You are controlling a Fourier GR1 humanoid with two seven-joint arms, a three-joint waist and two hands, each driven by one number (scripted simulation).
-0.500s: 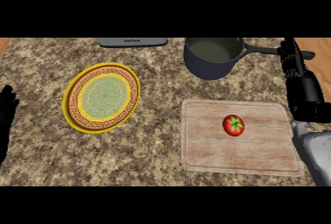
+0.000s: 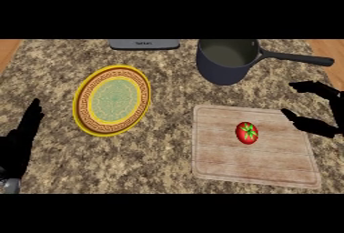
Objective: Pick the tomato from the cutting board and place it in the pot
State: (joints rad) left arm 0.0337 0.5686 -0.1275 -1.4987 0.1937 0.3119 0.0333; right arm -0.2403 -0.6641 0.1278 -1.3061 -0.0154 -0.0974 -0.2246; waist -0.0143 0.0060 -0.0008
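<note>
A red tomato with a green stem lies right of centre on the pale wooden cutting board. Behind the board stands the dark grey pot, its handle pointing right. My right hand is open at the board's right edge, thumb and fingers spread, a short way right of the tomato and not touching it. My left hand rests open at the left edge of the view, fingers up.
A yellow plate with a patterned rim and green centre lies left of the board. A grey device sits at the counter's far edge. Speckled stone counter shows between plate and board.
My right hand has come down and inward from beside the pot's handle to the board's right edge, now spread open near the tomato. The tomato has stayed put, and my left hand has moved a little further into view.
</note>
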